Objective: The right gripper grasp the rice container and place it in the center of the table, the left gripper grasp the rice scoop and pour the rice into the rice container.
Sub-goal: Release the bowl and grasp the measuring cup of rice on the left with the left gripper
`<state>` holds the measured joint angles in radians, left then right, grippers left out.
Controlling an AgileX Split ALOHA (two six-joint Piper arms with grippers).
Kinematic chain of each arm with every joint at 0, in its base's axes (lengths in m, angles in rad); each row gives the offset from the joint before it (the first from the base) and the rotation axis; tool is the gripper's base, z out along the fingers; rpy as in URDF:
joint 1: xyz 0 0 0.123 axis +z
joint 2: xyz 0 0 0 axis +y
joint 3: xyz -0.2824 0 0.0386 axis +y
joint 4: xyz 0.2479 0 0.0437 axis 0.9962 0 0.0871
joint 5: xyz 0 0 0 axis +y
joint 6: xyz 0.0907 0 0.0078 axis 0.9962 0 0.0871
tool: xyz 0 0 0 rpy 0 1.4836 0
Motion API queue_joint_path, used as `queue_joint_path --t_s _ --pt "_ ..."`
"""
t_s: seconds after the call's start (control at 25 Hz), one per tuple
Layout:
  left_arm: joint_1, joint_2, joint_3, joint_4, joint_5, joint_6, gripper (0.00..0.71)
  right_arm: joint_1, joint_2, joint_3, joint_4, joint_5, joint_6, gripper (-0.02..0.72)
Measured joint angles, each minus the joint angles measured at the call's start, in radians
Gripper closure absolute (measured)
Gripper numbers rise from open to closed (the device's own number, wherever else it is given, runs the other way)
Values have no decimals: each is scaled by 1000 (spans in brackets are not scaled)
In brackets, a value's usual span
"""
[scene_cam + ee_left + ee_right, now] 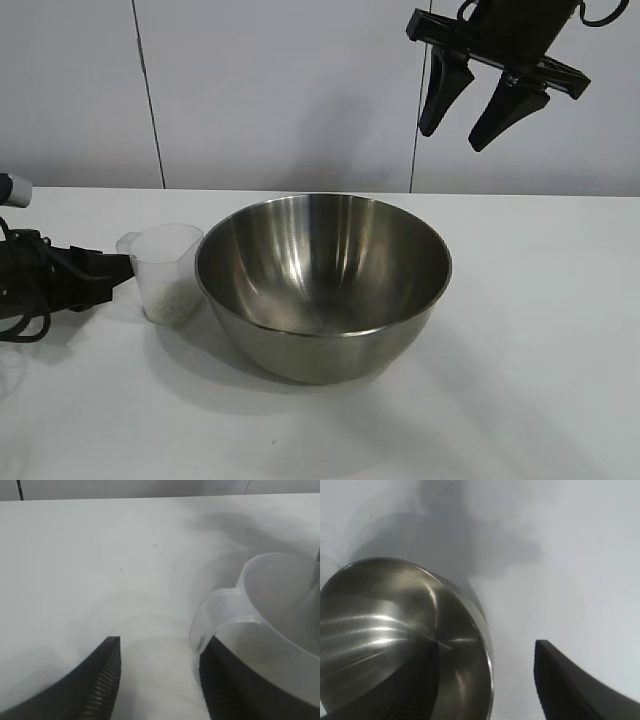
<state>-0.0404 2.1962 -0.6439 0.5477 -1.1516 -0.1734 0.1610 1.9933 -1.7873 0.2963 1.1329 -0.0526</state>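
The left hand [160, 680], fingers spread beside the rice scoop [168, 270] handle, could knock it against the rice container [322, 285], spilling rice [170, 300].

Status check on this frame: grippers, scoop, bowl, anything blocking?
Left gripper low at the scoop, jaws open, handle not yet between them. Right gripper raised above the bowl, open, empty. Rice in scoop; bowl empty. Nothing blocking.

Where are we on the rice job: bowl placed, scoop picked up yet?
Done: the rice container sits mid-table, and the right hand hangs open above it. In hand: the left hand, open, is at the rice scoop, one finger under its handle, not gripping. Left: grasp, lift and pour; the rice is in the scoop.
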Motion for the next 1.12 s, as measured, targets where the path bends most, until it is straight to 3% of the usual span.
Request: queue_joint_path --t_s 0.4,0.56,0.68,0.92,1.12 --pt "-5 0 -44 23 0 -1 364 0 0 0 1 0 0 312" --pt "-5 0 -44 60 0 -3 610 0 0 0 2 0 0 312" --pt "-5 0 -44 64 0 -6 684 0 0 0 2 0 0 312" --pt "-5 -13 -45 66 5 -145 700 0 0 0 2 0 0 312" --pt "-5 -146 -45 107 9 -168 700 0 0 0 2 0 -4 312"
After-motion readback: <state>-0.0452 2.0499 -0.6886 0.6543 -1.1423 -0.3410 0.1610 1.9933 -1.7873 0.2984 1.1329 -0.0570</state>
